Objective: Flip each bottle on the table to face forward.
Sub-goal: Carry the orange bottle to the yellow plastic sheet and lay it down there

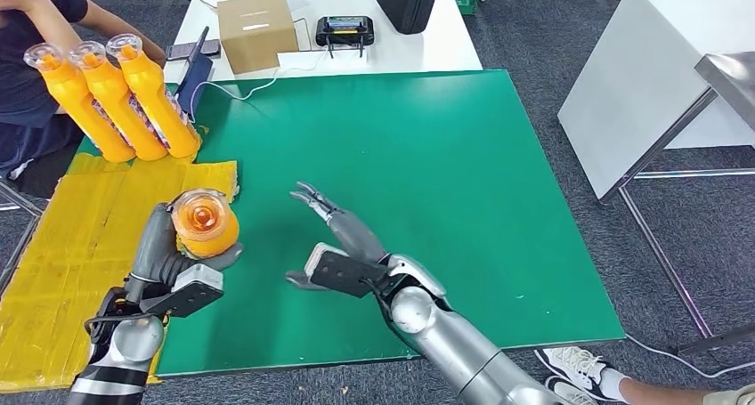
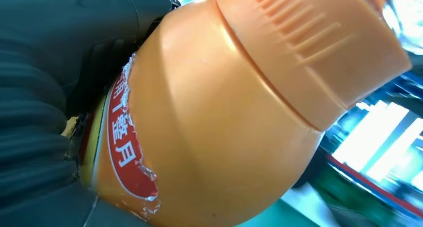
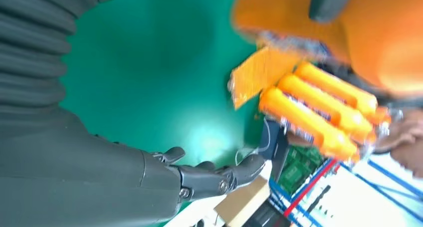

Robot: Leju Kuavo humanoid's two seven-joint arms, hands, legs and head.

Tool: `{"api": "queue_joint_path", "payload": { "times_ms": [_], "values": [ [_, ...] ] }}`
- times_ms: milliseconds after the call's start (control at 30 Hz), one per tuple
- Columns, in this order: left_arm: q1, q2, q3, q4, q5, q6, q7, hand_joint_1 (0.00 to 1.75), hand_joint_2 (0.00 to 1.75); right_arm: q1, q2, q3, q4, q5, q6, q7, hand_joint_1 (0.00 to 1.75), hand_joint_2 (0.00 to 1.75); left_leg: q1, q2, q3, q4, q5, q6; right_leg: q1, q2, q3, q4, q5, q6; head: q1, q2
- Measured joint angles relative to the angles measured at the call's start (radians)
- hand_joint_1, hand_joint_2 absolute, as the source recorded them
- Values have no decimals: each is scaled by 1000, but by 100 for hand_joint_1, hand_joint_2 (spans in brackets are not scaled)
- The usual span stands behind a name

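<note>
Left hand (image 1: pixel 169 258) has its fingers wrapped around the body of an orange detergent bottle (image 1: pixel 205 224), held above the seam where the yellow mat (image 1: pixel 62 245) meets the green table top (image 1: pixel 427 156), cap pointing up toward my head camera. I judge it moderately heavy if full, rigid plastic, and smooth enough to slip; the thin label wrap looks the weak spot. In the left wrist view its red-and-white label (image 2: pixel 124 152) is torn ragged along its edge, so I'd take hold on the wide mid-body below the shoulder, not on the ribbed orange cap (image 2: pixel 319 42) and not dragging across the label. Bottle colour is saturated orange, rounded shoulder, clear overcap on top. Right hand (image 1: pixel 343 245) hangs over the green top just beside the bottle, fingers apart, holding nothing. Three matching orange bottles (image 1: pixel 111 98) stand in a row at the far left edge, touching one another, with a person's arm (image 1: pixel 116 22) behind them.
</note>
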Motion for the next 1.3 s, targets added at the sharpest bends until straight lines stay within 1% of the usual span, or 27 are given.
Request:
{"api": "queue_joint_path", "payload": {
  "times_ms": [100, 133, 200, 267, 367, 467, 567, 667, 800, 833, 933, 967, 1067, 1167, 1233, 1300],
  "values": [
    [-4, 12, 13, 22, -231, 168, 71, 175, 175, 14, -48, -38, -59, -38, 29, -21, 0, 0, -1, 0, 0, 0, 0, 0, 0, 0, 0, 0, 0, 0, 0, 0],
    [-4, 20, 20, 35, -305, 209, 98, 175, 175, 20, -67, -51, -82, -48, 35, -28, 0, 0, -1, 0, 0, 0, 0, 0, -1, 0, 0, 0, 0, 0, 0, 0],
    [-3, 40, 33, 67, -418, 254, 142, 175, 175, 32, -106, -75, -130, -63, 43, -38, 0, 0, -1, 0, 0, 0, 0, 0, 0, 0, 0, 0, 0, 0, 0, 0],
    [-3, 63, 42, 101, -509, 278, 189, 175, 175, 42, -138, -94, -171, -75, 50, -44, 0, 0, -1, 0, 0, 0, 0, 0, 0, 0, 0, 0, 0, 0, 0, 0],
    [-2, 120, 34, 164, -655, 316, 311, 175, 175, 54, -179, -117, -224, -99, 61, -51, 0, 0, 0, 1, 0, 0, 0, 0, 0, 1, -1, 0, 0, 0, 0, 0],
    [-2, 178, 9, 223, -686, 331, 397, 175, 175, 58, -208, -135, -261, -114, 71, -54, 0, 0, 0, 1, 0, 0, 0, 0, 1, 1, -1, 0, 0, 0, 0, 0],
    [-12, 229, -45, 288, -692, 300, 447, 175, 175, 58, -224, -142, -278, -126, 90, -55, 0, 0, 1, 1, 0, 0, 0, 0, 1, 1, -1, 0, 0, 0, 0, 0],
    [-30, 260, -94, 382, -693, 281, 447, 175, 175, 58, -233, -143, -282, -129, 105, -55, 0, 0, 0, 1, 0, 0, 0, 0, 0, 1, 0, 0, 0, 0, 0, 0],
    [-59, 282, -136, 479, -695, 270, 437, 175, 175, 57, -235, -140, -284, -129, 110, -55, 0, 0, 0, 0, 0, 0, 0, 0, 0, 0, 0, 0, 0, 0, 0, 0],
    [-67, 287, -143, 495, -695, 264, 434, 132, 175, 57, -235, -140, -284, -129, 110, -55, 0, 0, 0, 0, 0, 0, 0, 0, 0, 0, 1, 0, 0, 0, 0, 0],
    [-90, 299, -157, 536, -695, 236, 403, 1, 44, 57, -235, -137, -285, -127, 111, -55, 0, 0, 0, 0, 1, 0, 0, 0, 0, 0, 2, 0, 0, 0, 0, 0],
    [-95, 302, -159, 548, -695, 233, 385, 0, 0, 56, -236, -136, -285, -126, 111, -55, 0, 0, 0, 0, 1, 0, 0, 0, 0, 0, 2, 0, 0, 0, 0, 0],
    [-99, 309, -150, 571, -683, 242, 308, 0, 0, 53, -236, -130, -284, -123, 113, -55, 0, 0, 0, 0, 3, -1, 0, 0, 1, 0, 4, 0, 0, 0, 0, 0],
    [-78, 304, -121, 569, -628, 255, 204, 0, 0, 50, -236, -126, -284, -123, 113, -54, 0, 0, 1, 0, 4, -1, 0, 0, 1, 0, 4, 0, -1, -1, 0, 0],
    [-60, 294, -94, 545, -521, 228, 113, 0, 0, 48, -235, -124, -282, -121, 113, -54, 0, 0, 1, 0, 4, -1, 0, 0, 0, 0, 5, 0, -1, -1, 0, 0],
    [-44, 279, -63, 507, -359, 160, 9, 0, 0, 48, -233, -121, -278, -112, 113, -52, 0, 0, 0, 0, 4, -1, 0, 0, 0, 0, 5, 0, 0, -1, 0, 0]
  ]
}}
